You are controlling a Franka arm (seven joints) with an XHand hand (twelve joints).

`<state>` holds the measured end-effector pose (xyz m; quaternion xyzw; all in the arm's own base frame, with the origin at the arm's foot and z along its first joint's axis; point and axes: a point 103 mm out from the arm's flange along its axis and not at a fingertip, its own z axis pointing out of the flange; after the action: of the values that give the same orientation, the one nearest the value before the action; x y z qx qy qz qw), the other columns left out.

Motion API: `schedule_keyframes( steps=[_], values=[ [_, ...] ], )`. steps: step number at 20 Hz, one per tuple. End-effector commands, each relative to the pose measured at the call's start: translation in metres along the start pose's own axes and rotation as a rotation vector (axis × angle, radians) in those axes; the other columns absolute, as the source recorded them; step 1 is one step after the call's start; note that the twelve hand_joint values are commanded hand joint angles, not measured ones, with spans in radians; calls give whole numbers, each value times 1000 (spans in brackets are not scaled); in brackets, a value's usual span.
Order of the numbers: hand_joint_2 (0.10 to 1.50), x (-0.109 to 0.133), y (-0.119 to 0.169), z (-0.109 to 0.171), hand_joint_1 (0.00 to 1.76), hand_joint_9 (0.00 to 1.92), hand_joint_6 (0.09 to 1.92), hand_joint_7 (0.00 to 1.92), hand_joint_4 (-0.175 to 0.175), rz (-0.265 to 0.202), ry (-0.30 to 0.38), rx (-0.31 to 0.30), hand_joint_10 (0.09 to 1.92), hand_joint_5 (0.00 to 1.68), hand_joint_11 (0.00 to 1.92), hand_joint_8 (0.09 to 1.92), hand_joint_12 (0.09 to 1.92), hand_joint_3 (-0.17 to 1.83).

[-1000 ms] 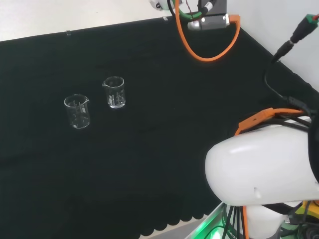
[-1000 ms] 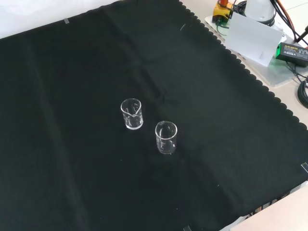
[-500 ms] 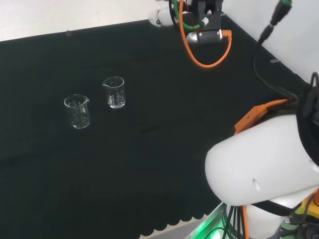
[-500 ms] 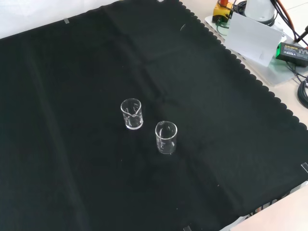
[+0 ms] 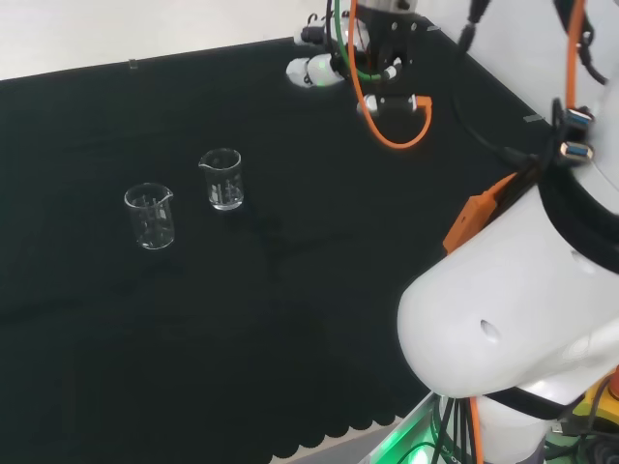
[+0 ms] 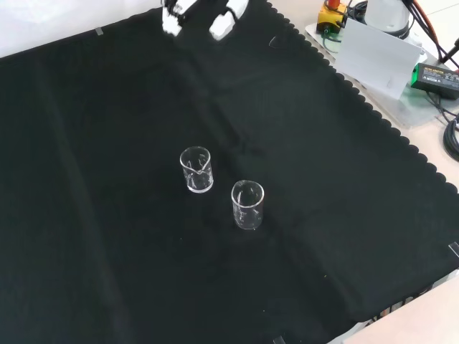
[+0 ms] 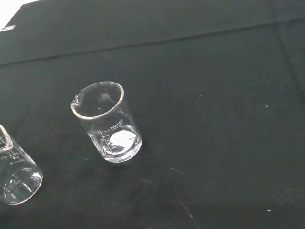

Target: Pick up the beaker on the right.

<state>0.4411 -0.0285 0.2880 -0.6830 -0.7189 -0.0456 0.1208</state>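
Your target, the right beaker [image 5: 222,179] in the head view, stands upright on the black cloth [image 5: 290,319], just beside the other beaker [image 5: 150,217]. Nothing is grasped yet. The hand [image 6: 204,13] hangs well apart; its fingers are open.

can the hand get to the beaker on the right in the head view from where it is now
Probably yes. The hand hangs above the cloth's far edge, and only bare black cloth separates it from the right beaker; the other beaker stands clear beyond.
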Motion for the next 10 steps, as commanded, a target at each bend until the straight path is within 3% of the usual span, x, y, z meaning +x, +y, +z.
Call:
schedule_keyframes(
  steps=[1,6,10],
  values=[
    [1139,-12,55,34,489,387,87,278,-29,-55,81,-43,87,221,0,87,934,125],
    [1028,-16,73,61,624,380,87,284,-31,-98,115,-15,107,217,0,100,968,115],
    [847,-17,82,80,679,239,87,218,-36,-140,154,-9,474,223,0,288,997,341]
  ],
)
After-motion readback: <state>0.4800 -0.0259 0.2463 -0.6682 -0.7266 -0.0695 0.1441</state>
